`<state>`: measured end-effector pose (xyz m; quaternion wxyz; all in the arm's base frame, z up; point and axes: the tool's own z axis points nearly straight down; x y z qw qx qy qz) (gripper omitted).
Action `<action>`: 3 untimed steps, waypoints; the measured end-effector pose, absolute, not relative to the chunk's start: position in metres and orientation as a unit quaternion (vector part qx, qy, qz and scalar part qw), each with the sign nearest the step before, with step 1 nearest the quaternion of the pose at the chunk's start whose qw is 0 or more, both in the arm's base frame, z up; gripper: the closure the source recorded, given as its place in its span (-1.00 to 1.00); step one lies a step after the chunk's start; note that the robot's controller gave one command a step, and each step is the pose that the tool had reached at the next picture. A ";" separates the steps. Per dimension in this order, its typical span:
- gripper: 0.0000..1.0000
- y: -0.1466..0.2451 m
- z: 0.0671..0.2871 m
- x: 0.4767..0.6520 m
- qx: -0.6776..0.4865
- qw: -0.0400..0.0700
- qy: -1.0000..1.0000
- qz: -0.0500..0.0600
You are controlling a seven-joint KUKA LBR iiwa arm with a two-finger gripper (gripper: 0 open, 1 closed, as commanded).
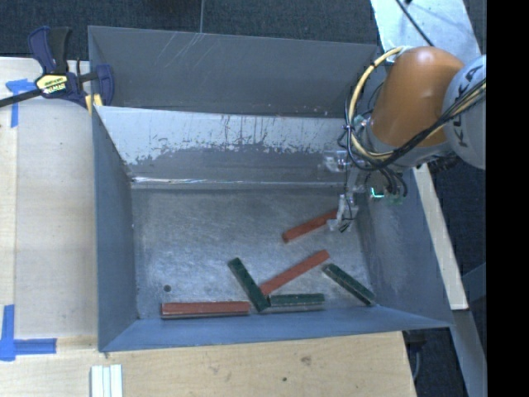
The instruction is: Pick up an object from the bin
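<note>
Since the gripper [345, 213] sits at the right end of the red-brown stick [307, 228], by the bin [111, 222]'s rt wall, grab square & lift straight up. Can't tell if it's open, shut or has hold.

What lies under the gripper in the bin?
The right end of a slanted reddish-brown stick on the bin floor reaches under the gripper. The gripper covers its tip, so contact cannot be judged.

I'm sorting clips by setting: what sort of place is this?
Probably a robotics lab's grasping test station: a cabled robot arm with its gripper down in a grey metal bin holding a few red sticks and green sticks.
</note>
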<state>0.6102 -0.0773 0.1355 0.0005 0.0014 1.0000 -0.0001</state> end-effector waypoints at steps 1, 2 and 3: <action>-1.00 -0.063 0.075 0.623 -0.160 0.000 0.987 0.000; 1.00 -0.063 0.076 0.624 -0.160 0.001 0.987 0.000; 1.00 -0.059 0.217 0.599 -0.180 0.002 0.984 0.000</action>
